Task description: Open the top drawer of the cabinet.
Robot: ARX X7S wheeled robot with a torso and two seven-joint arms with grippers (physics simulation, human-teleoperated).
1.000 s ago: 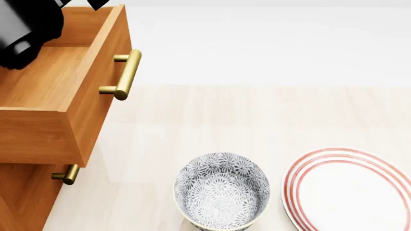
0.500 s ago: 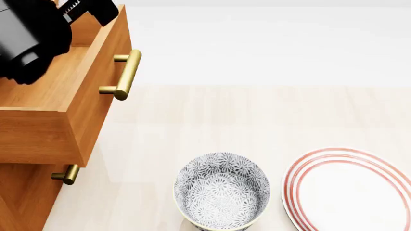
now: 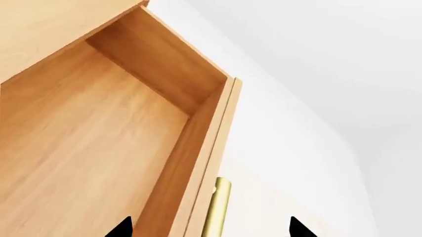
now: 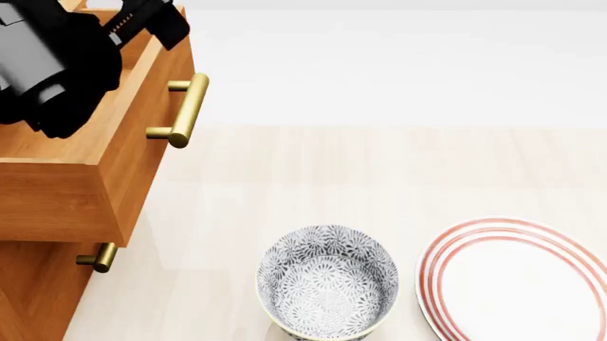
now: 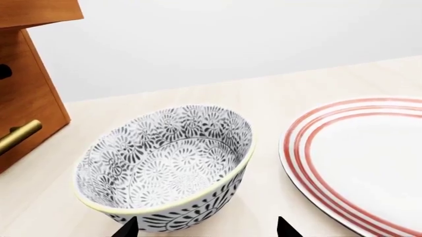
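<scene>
Nearest my head camera: the patterned bowl (image 4: 328,281), upright on the pale tabletop (image 4: 379,170), with the red-striped plate (image 4: 519,278) just beside it on the side away from the cabinet (image 4: 33,291). Bowl and plate do not appear to touch.

My right gripper (image 5: 201,228) hovers close to the bowl's (image 5: 165,165) near rim. Only its two dark fingertips (image 5: 125,228) show at the frame edge, spread wide apart with nothing between them. The plate (image 5: 359,158) lies past the bowl; the cabinet's (image 5: 26,98) corner and a lower brass handle (image 5: 19,136) sit beyond the bowl on the other side.

Next out from the bowl, the cabinet stands at the table's edge. A lower drawer's handle (image 4: 98,257) shows under the overhang.

The top drawer (image 4: 99,153) is pulled well out of the cabinet, its front overhanging the drawers below, its brass bar handle (image 4: 185,110) free, nothing gripping it.

Farthest: my left arm (image 4: 57,64) hangs over the open drawer's interior. Its gripper (image 3: 209,230) shows only two dark tips (image 3: 121,229), set wide apart and empty, straddling the drawer's (image 3: 92,148) front wall and handle (image 3: 215,207) without touching either.
</scene>
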